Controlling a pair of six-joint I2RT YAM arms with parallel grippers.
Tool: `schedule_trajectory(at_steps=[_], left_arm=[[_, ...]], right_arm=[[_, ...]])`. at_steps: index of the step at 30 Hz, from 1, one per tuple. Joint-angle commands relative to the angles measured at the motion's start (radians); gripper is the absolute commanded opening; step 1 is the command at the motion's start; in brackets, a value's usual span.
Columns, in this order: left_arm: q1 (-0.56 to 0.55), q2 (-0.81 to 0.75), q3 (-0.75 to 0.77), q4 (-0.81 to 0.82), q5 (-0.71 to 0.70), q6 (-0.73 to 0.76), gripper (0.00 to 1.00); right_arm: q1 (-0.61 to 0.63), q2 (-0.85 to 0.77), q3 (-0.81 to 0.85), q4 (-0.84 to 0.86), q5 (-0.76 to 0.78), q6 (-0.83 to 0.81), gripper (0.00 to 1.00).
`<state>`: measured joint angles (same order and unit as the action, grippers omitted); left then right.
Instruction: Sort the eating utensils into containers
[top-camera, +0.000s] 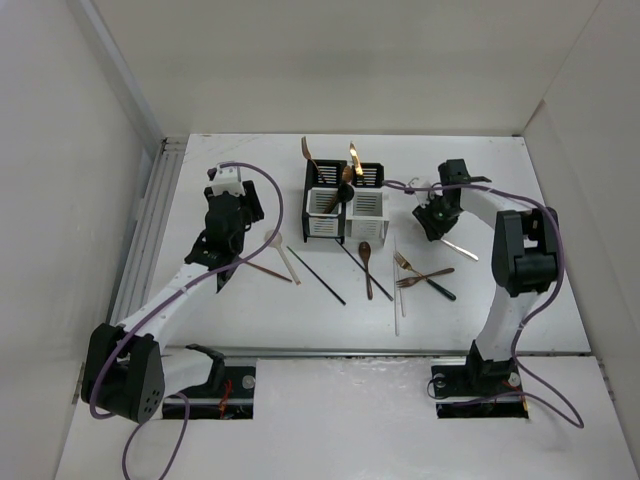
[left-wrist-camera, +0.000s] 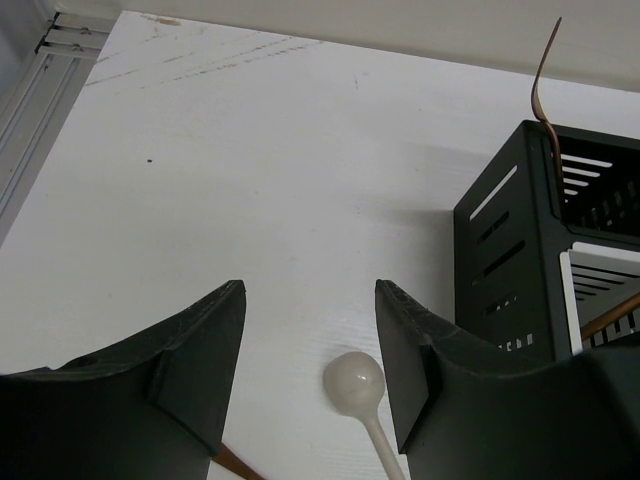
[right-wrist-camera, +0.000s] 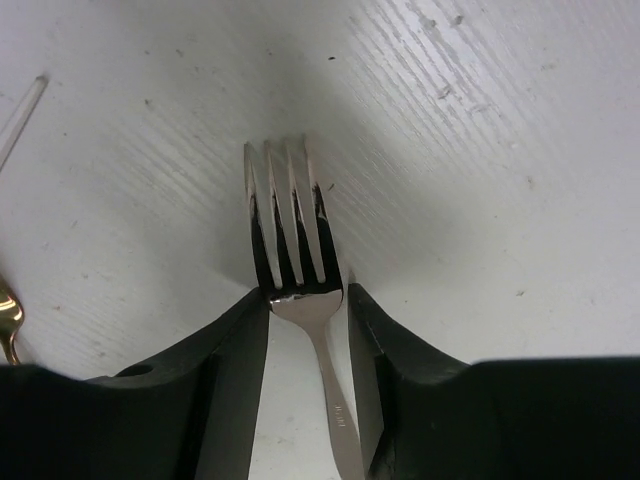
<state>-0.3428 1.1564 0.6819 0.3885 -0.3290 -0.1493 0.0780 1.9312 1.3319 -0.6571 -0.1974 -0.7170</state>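
The two joined containers (top-camera: 345, 203) stand at the table's back middle, with copper and gold utensils (top-camera: 353, 160) and a dark spoon upright in them. My left gripper (top-camera: 250, 212) is open and empty; in the left wrist view (left-wrist-camera: 310, 292) the cream spoon (left-wrist-camera: 353, 382) lies on the table between its fingers, nearer the right one, and the container's black wall (left-wrist-camera: 510, 250) is at the right. My right gripper (top-camera: 432, 224) is part open around a silver fork (right-wrist-camera: 287, 215) at its neck, right of the containers. The handle sticks out toward the front right.
In front of the containers lie a brown wooden spoon (top-camera: 366, 262), black chopsticks (top-camera: 318, 275), a gold fork (top-camera: 404, 264), a brown fork (top-camera: 425, 277) and a white chopstick (top-camera: 398, 295). A brown handle (top-camera: 262, 267) lies by the cream spoon (top-camera: 283, 255). Walls enclose the table.
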Motion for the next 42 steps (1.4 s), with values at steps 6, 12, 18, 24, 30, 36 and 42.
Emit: schedule_trajectory(at_steps=[6, 12, 18, 24, 30, 36, 42], left_arm=[[0.005, -0.006, 0.016, 0.018, 0.014, -0.013, 0.52], [0.005, -0.006, 0.016, 0.018, 0.024, -0.013, 0.52], [0.005, -0.006, 0.016, 0.018, 0.024, -0.013, 0.52], [0.005, -0.006, 0.016, 0.018, 0.024, -0.013, 0.52], [0.005, -0.015, 0.016, -0.002, 0.024, -0.013, 0.52], [0.005, -0.006, 0.016, -0.002, 0.013, -0.004, 0.52], [0.005, 0.003, 0.025, -0.02, 0.013, -0.004, 0.52]], right_arm=[[0.0, 0.028, -0.086, 0.011, 0.164, 0.071, 0.43], [0.0, 0.028, -0.16, 0.023, 0.164, 0.1, 0.43], [0.0, 0.028, -0.189, 0.076, 0.142, 0.1, 0.21], [0.0, 0.038, -0.177, 0.067, 0.121, 0.091, 0.0], [-0.027, -0.142, -0.214, 0.16, 0.095, 0.134, 0.0], [-0.046, -0.447, -0.2, 0.328, 0.009, 0.244, 0.0], [-0.031, -0.62, -0.165, 0.652, -0.059, 0.459, 0.0]])
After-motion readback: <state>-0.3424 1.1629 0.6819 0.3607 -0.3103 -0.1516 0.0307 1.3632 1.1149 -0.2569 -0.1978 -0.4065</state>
